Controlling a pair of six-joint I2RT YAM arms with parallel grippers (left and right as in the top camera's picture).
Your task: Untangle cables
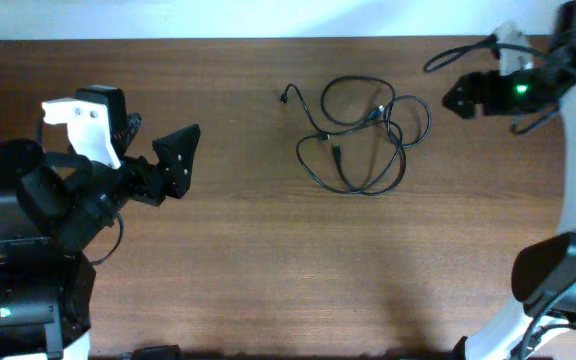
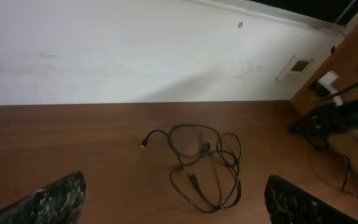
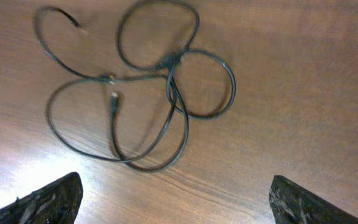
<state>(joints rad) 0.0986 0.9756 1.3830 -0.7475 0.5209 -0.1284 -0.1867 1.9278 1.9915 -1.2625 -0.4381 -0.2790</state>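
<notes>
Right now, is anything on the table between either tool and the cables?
Nothing visible. Bare table lies between the left tool and the cables, and likewise between the right tool and them. Both tools are open and apart from the cables.

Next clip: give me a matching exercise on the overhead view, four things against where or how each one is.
Things:
1. cables
2. left gripper
3. right gripper
4. table

Places or states:
A. upper right, beside a green light
B. brown wood, under everything
C. looped together, upper middle
D. left of the cables, open, holding nothing

Pairs: 1-C, 2-D, 3-A, 4-B.
</notes>
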